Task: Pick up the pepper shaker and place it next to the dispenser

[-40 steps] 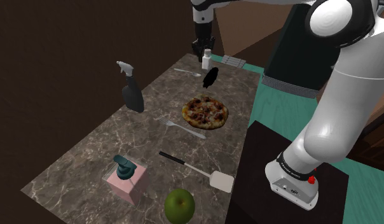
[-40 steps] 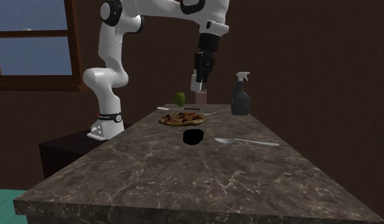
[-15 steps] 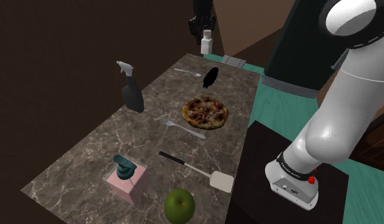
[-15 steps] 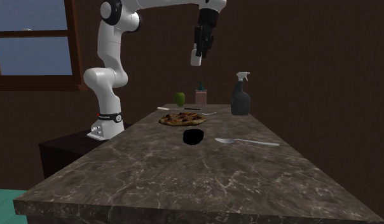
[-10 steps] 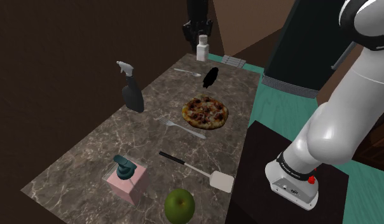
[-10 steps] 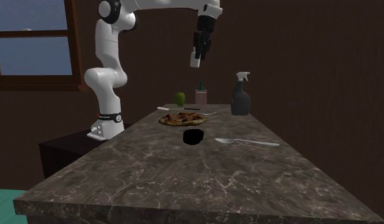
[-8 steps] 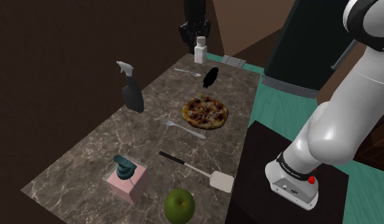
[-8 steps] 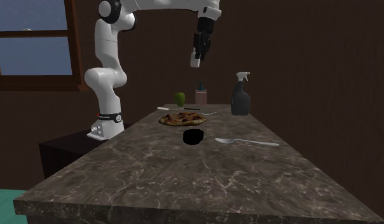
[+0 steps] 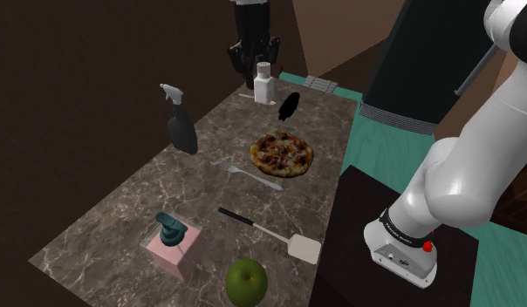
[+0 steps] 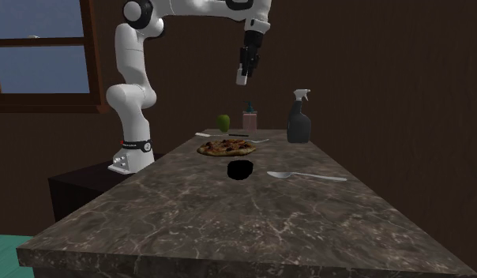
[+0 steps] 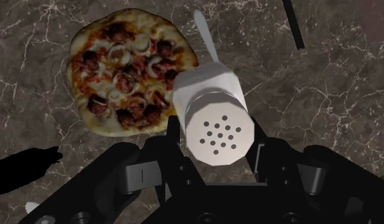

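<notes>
The gripper [image 9: 253, 59] is clamped on the white pepper shaker [image 9: 264, 85] near its perforated cap, and the shaker hangs well above the desk [image 9: 122, 209]. In the shoulder view it sits toward the far end, and the wrist view shows the pizza [image 9: 281, 153] lying below it. The lift looks finished, so the step in hand is the carry to the dispenser [image 9: 174, 244], the pink block with a teal pump near the desk's front corner in the shoulder view. It is a long traverse. The height is best spent only at the end, passing over the pizza, the fork [image 9: 249, 173] and the spatula [image 9: 270, 234] rather than threading between them, and well clear of the spray bottle [image 9: 181, 122] on the shoulder view's left. Because the hold is high on the shaker, a jerk could make the body swing or slip, so a smooth, level move with the shaker upright seems wise. For the landing, the bare patch between the dispenser and the spatula handle looks the safest spot, just beside the pink block but not touching it, and short of the green apple [image 9: 246, 281]. Descend straight down, let the base meet the stone flat, and only then part the fingers. Releasing early risks a topple into the pump.
</notes>
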`<state>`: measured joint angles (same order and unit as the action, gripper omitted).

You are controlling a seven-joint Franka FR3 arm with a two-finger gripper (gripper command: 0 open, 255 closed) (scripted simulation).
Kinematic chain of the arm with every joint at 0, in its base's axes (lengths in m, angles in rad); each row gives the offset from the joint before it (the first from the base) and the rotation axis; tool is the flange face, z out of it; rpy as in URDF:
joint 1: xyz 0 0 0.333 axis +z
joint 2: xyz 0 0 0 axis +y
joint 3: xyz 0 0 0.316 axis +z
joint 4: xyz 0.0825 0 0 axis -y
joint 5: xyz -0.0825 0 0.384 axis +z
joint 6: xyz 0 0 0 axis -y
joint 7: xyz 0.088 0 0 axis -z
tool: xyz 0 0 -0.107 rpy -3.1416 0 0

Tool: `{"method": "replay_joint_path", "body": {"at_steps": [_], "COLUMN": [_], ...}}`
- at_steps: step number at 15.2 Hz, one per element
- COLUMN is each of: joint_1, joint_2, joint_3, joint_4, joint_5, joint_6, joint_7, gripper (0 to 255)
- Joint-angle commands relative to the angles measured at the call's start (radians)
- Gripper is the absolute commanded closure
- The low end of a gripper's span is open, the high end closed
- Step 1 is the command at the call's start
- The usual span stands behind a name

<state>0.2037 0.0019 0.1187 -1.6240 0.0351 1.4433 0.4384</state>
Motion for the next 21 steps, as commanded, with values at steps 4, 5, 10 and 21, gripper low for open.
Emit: {"method": "replay_joint_path", "body": {"at_steps": [4, 5, 10, 21], "joint_1": [0.061, 0.073, 0.134, 0.290], "joint_2": [-0.005, -0.003, 0.023, 0.179], "joint_3": [0.060, 0.072, 0.132, 0.254], "joint_4": [-0.010, -0.008, 0.020, 0.202], "joint_5": [0.022, 0.026, 0.041, 0.024], "joint_6": [0.011, 0.012, 0.017, 0.008], "joint_7": [0.123, 0.147, 0.268, 0.546], "gripper": [255, 255, 255, 255]}}
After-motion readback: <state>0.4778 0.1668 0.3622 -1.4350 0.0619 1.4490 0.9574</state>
